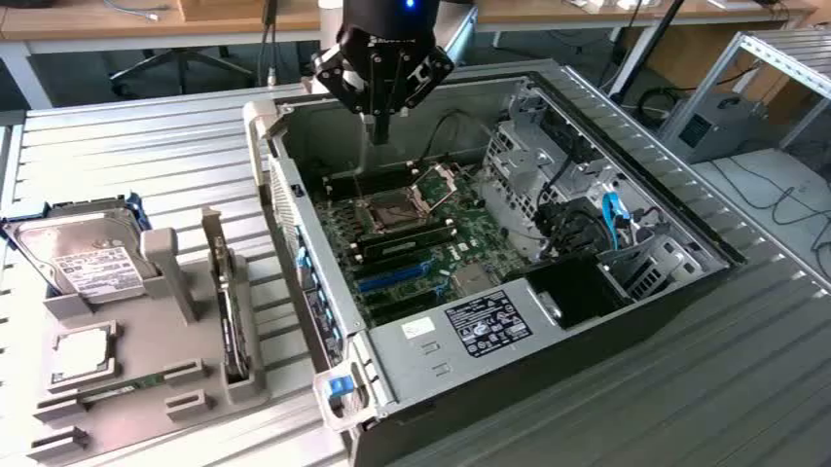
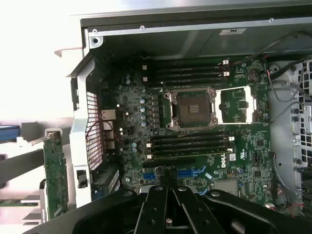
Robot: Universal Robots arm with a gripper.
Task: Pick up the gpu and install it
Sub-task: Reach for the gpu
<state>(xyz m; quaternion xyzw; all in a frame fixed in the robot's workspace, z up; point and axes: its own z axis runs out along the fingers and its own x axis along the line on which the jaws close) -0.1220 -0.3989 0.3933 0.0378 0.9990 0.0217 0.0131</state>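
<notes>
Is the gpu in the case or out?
Out: the gpu stands on edge in the grey holder beside the computer case.

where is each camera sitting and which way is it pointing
Exterior view: off the arm, high up, looking down at an angle on the open computer case and the grey parts holder; the gripper, shut and empty, hangs over the case's far end.
Wrist view: on the wrist, looking straight down into the case at the motherboard; the gripper shows in the foreground.
Shared: the CPU socket and the gpu standing in the holder outside the case.
</notes>
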